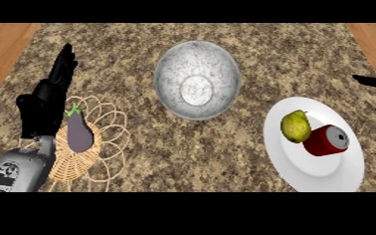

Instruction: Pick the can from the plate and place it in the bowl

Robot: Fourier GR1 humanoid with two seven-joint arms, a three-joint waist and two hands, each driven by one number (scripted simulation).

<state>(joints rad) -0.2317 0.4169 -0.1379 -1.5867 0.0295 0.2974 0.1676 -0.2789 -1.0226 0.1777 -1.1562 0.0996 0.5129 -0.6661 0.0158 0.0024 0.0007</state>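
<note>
my left hand rests at the left edge with fingers straight and holding nothing, only a sliver of my right hand shows, and the can lies on the plate, well apart from both.

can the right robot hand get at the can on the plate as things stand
Probably yes. The red can lies on its side on the white plate, its top uncovered; only the fruit touches its left side. The right robot hand barely shows at the right edge.
</note>
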